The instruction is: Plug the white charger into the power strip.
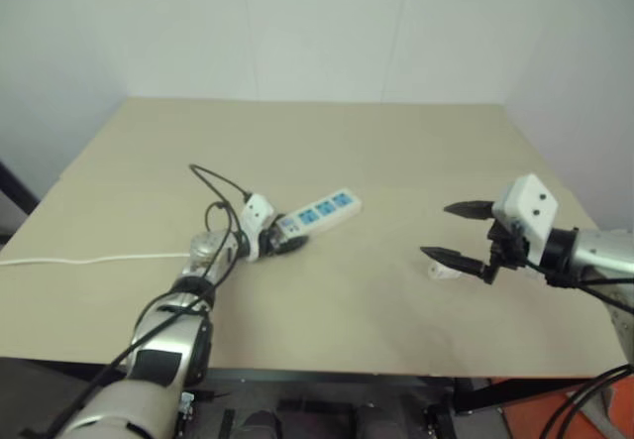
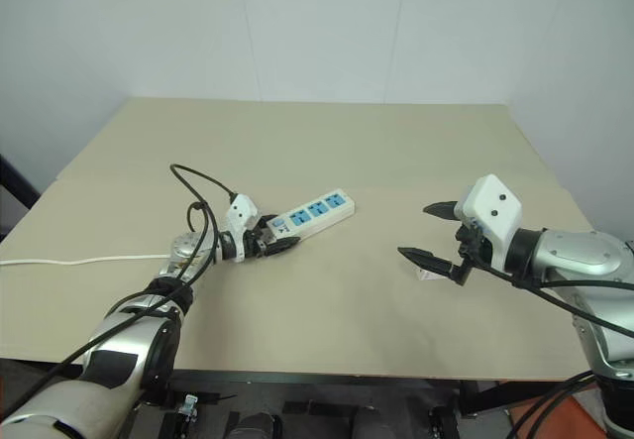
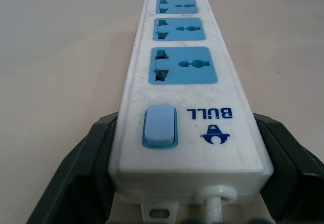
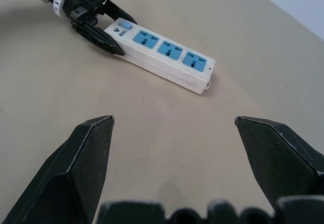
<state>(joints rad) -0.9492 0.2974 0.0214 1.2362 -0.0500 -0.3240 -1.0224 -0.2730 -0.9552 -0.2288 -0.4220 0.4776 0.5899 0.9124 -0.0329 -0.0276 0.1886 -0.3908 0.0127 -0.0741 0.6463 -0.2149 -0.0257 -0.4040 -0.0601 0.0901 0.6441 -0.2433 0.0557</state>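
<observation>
Left pincer clamping power strip, right pincer spread

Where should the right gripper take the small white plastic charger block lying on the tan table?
Probably across the small white charger block at its plain side faces, coming down from above. It lies low on the tan table, just below the open right gripper, with bare tabletop around it. Which face carries the prongs is too small to tell, so check that before closing.

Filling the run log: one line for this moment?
left gripper: shut on power strip switch end | right gripper: open, empty | white charger: on table
</observation>
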